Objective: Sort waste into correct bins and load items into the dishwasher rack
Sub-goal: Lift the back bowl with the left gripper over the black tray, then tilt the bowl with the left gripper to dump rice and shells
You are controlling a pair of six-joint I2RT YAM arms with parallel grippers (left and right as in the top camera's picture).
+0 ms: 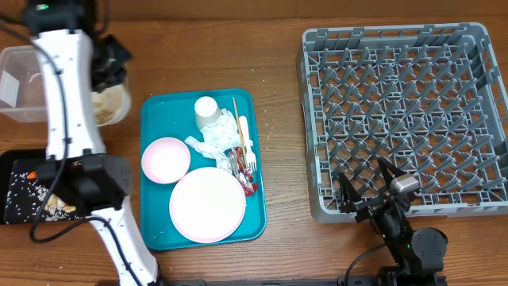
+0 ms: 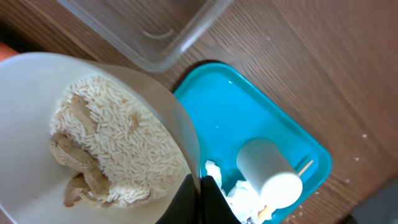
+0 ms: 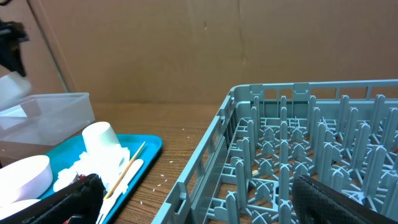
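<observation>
One smooth round bowl (image 2: pixel 31 93) of grainy beige rice (image 2: pixel 118 137) in left claw (image 2: pixel 200 198)

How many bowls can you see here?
2. One empty bowl sits on the teal tray, next to the plate. A rice-filled bowl is held by the left gripper near the clear tub. None seems hidden.

We see the left arm (image 1: pixel 65 95) as long white links between black joints, with a black cable (image 1: pixel 60 75) along it and a black gripper at its far end. The right arm (image 1: pixel 409 238) and right gripper (image 1: pixel 363 171) are black, with a grey block (image 1: pixel 403 183) at the wrist.
</observation>
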